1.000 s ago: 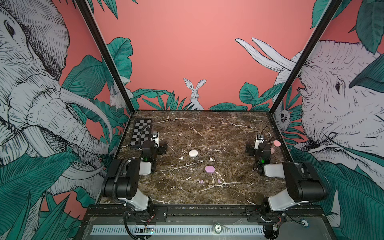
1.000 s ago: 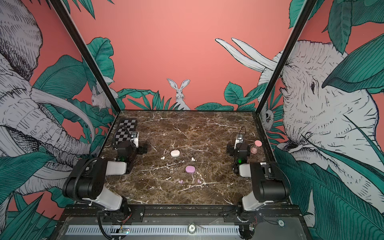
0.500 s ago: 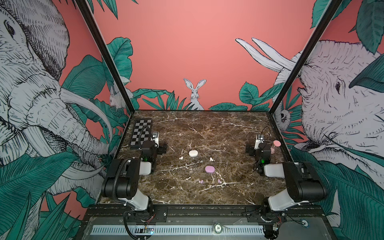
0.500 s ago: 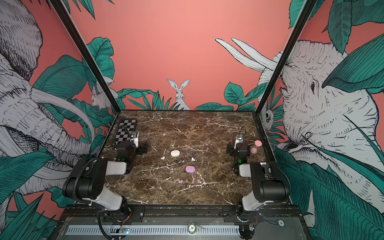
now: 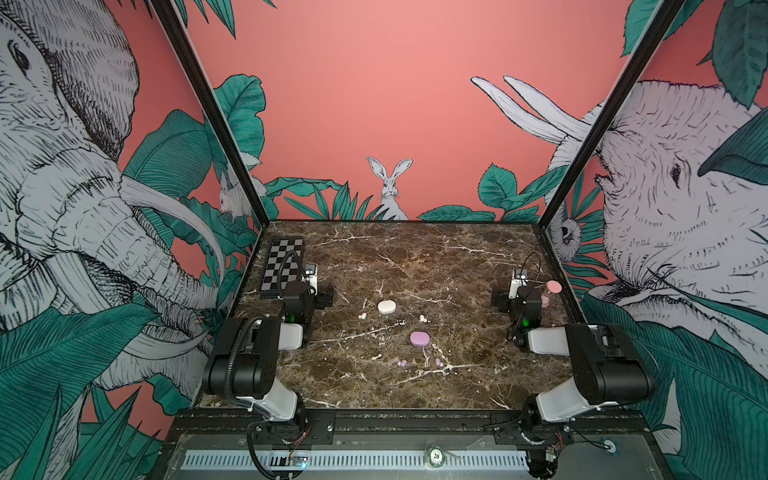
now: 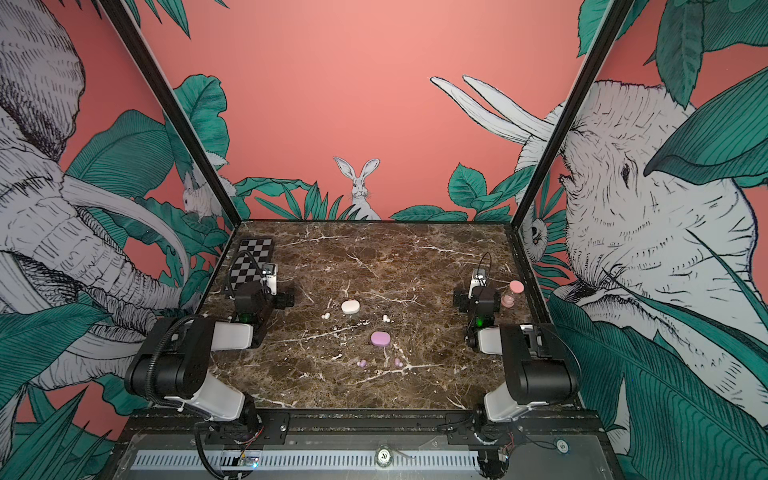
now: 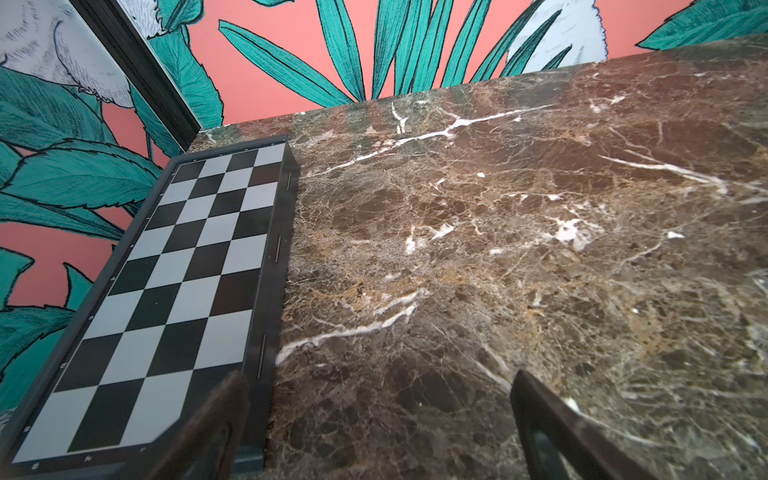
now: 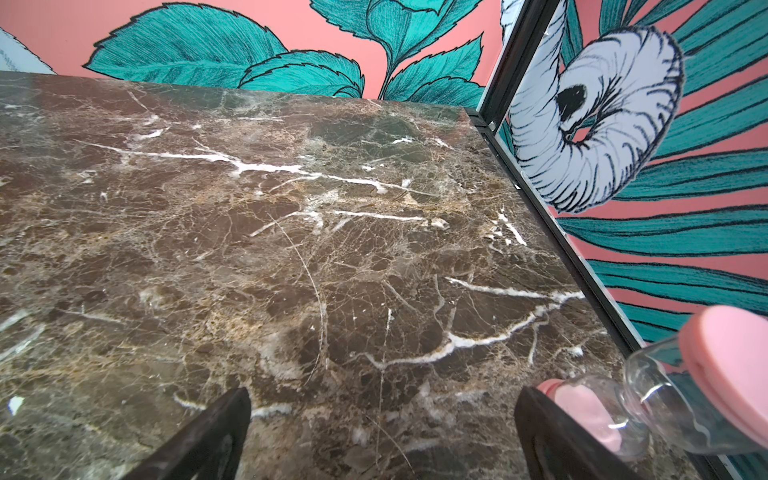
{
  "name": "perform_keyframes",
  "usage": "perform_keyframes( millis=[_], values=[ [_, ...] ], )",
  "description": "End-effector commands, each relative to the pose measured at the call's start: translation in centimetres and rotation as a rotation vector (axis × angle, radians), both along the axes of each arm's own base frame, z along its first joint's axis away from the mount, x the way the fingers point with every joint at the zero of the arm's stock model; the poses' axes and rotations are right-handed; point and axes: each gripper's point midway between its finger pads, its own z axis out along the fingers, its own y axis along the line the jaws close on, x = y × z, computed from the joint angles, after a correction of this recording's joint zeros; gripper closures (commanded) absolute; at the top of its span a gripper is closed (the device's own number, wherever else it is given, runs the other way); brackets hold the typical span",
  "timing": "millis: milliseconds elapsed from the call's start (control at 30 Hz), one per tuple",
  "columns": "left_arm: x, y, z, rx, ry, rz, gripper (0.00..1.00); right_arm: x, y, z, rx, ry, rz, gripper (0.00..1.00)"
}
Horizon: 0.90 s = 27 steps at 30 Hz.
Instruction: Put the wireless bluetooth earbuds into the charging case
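Nothing moved since prev frames; we see both arms parked. L gripper [image 7: 378,378] jaws wide open, empty, chessboard [image 7: 166,270] just beside. R gripper [image 8: 384,390] same: wide open, empty, pink hourglass [image 8: 723,353] just beside. In both top views white case [image 5: 386,307] near table [image 5: 415,257] ctr; white bud [image 5: 362,316] at its 8 o'clock, 2nd white bud [image 5: 422,318] at 4. Lilac case [image 5: 419,338] at 5 o'clock of white case; lilac bud [image 5: 401,363] at its 7, 2nd lilac bud [image 5: 439,362] at 5. All buds loose on marble, outside cases.
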Motion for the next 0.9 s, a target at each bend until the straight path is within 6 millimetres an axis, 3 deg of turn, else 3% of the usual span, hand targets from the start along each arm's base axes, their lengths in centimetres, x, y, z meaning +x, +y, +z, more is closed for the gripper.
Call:
perform_keyframes(
  millis=[0,200,333,467,600,667,733,800,867],
  values=[
    [0.1,0.2,0.7,-0.004,-0.025,-0.001,0.01,0.4,0.0,1.1,0.000,-0.036,-0.001,0.02],
    [0.0,0.2,0.7,-0.004,-0.024,-0.002,0.01,0.4,0.0,1.2,0.000,-0.041,0.000,0.02],
    [1.1,1.0,2.5,0.023,0.056,0.067,0.01,-1.2,-2.5,5.1,-0.003,-0.084,-0.153,0.02],
    [1.8,1.5,6.2,-0.021,0.046,0.122,0.01,-2.5,-3.4,9.2,0.119,-0.118,-0.262,0.02],
    [2.2,2.1,11.7,-0.247,-0.040,0.238,0.01,-7.1,-7.1,12.5,0.380,-0.215,-0.635,0.02],
    [2.0,2.3,12.6,-0.403,0.006,0.312,0.01,-7.8,-6.8,13.5,0.466,-0.229,-0.616,0.02],
    [1.0,2.8,12.2,-0.572,0.139,0.445,0.01,-9.2,-6.8,14.2,0.542,-0.231,-0.657,0.02],
    [1.3,0.9,13.5,-0.610,0.223,0.287,0.01,-7.6,-4.3,15.6,0.540,-0.224,-0.454,0.02],
    [0.7,0.5,13.9,-0.629,0.307,0.283,0.01,-6.4,-1.8,15.2,0.636,-0.177,-0.332,0.02]
  ],
)
